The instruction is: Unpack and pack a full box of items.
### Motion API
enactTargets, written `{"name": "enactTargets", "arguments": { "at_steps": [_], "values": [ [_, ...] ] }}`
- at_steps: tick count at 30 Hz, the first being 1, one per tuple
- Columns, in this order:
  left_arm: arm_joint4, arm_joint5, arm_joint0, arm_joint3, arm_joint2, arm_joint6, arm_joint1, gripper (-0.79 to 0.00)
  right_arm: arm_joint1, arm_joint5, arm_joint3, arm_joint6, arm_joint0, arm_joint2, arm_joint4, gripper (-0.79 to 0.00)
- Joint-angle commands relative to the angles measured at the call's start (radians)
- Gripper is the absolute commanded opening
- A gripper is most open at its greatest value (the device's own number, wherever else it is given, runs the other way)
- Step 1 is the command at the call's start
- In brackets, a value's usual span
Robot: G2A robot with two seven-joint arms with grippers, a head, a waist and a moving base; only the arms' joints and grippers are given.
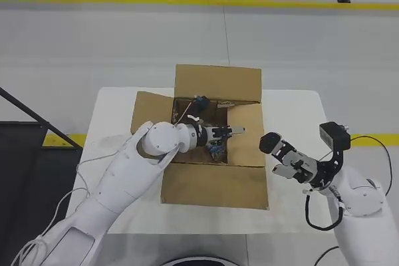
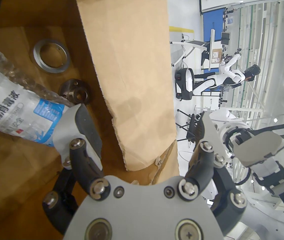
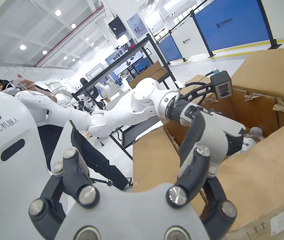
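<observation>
An open cardboard box (image 1: 213,186) stands mid-table. My left gripper (image 1: 226,132) is inside it, open, with an upright cardboard flap (image 2: 131,76) standing between its jaws. One finger (image 2: 81,126) rests beside a clear plastic bottle (image 2: 14,106) with a white and blue label that lies on the box floor. A metal ring (image 2: 51,56) and a dark flanged metal part (image 2: 74,93) lie near the bottle. My right gripper (image 1: 276,154) hovers open outside the box's right side, holding nothing. From there I see the left gripper (image 3: 239,136) by the bottle (image 3: 254,132).
The white table (image 1: 292,199) has bare room right of the box and along its front edge. The box's flaps are folded outward, the far one (image 1: 218,81) reaching past the table's back. A black stand (image 1: 13,103) is at the left.
</observation>
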Motion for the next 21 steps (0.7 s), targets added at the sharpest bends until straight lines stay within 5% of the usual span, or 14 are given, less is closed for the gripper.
{"name": "enactTargets", "arguments": {
  "at_steps": [1, 14, 21],
  "values": [
    [-0.032, -0.025, -0.013, 0.049, 0.014, 0.005, -0.010, 0.000, 0.002, -0.002, 0.001, -0.005, -0.001, -0.001, 0.000, 0.000],
    [-0.157, -0.137, -0.068, 0.199, 0.070, -0.014, -0.061, 0.000, 0.017, -0.018, 0.002, -0.027, -0.010, -0.001, 0.005, 0.000],
    [-0.194, -0.157, -0.084, 0.217, 0.043, -0.034, -0.066, 0.000, 0.025, -0.027, -0.005, -0.040, -0.022, 0.006, 0.005, 0.000]
  ]
}}
